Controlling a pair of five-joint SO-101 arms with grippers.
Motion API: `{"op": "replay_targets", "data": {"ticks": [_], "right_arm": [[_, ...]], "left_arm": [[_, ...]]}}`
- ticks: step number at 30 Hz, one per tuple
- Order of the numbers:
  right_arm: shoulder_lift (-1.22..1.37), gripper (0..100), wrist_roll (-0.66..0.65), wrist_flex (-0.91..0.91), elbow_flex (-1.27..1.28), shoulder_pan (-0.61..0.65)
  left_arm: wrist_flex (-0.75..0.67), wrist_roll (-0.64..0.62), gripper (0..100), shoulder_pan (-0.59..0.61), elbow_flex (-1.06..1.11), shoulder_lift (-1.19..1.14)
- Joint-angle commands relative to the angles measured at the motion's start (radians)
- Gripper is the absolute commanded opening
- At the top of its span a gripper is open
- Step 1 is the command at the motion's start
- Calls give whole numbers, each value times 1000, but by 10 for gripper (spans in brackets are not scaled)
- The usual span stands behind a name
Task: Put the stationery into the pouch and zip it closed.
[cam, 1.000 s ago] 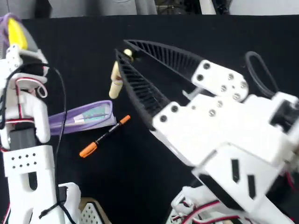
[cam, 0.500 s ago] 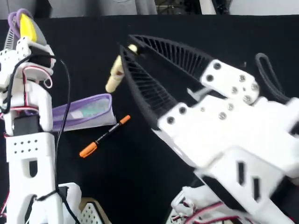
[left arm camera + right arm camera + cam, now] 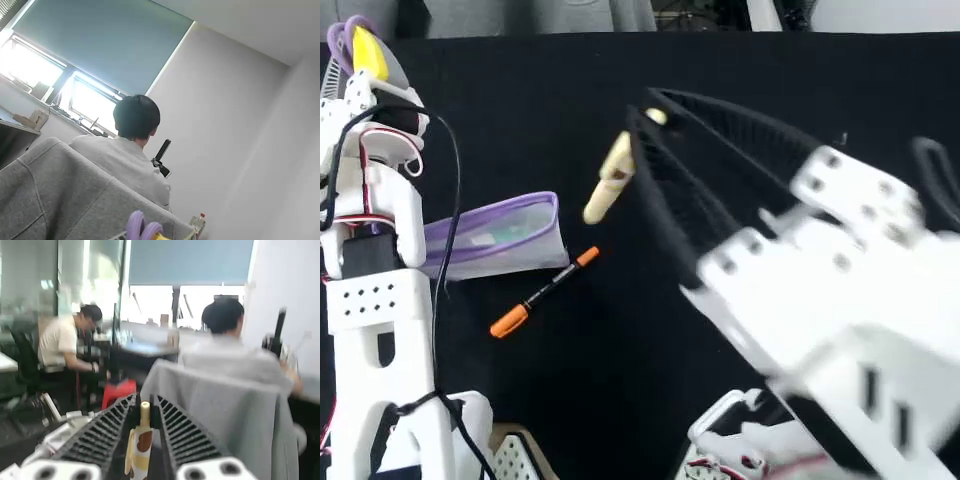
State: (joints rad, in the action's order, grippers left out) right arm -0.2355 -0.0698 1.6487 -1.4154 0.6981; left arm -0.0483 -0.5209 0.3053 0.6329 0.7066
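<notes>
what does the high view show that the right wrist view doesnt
High view adds: the purple pouch lying on the black table, an orange marker beside it, and the left arm standing upright. Right wrist view adds: the room behind, with bright windows under a blue blind, and grey fabric close by. Both: the right hand shut on the cream pen.

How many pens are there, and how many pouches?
Pens: 2, the orange pen on the table and the cream pen in the right gripper.
Pouches: 1, the purple pouch.
Total: 3.
Whatever is inside the pouch is too unclear to count.
</notes>
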Motion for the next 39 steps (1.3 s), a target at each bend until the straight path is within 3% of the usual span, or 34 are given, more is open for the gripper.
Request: {"op": "replay_targets", "data": {"ticks": [1, 7, 15, 19, 26, 39], "right_arm": [[-119, 11, 37, -72, 219, -12], [-194, 11, 37, -196, 401, 94], [-328, 11, 37, -282, 710, 98], [-518, 11, 37, -462, 1059, 97], [-885, 11, -68, -1082, 1758, 101], [-912, 11, -69, -1356, 2052, 199]], "left_arm": [[-21, 2, 29, 5, -68, 3], [-21, 2, 29, 7, -67, 3], [-20, 2, 29, 8, -65, 3], [-21, 2, 29, 8, -61, 3], [-23, 2, 29, 8, -51, 3], [-26, 2, 29, 7, -51, 2]]}}
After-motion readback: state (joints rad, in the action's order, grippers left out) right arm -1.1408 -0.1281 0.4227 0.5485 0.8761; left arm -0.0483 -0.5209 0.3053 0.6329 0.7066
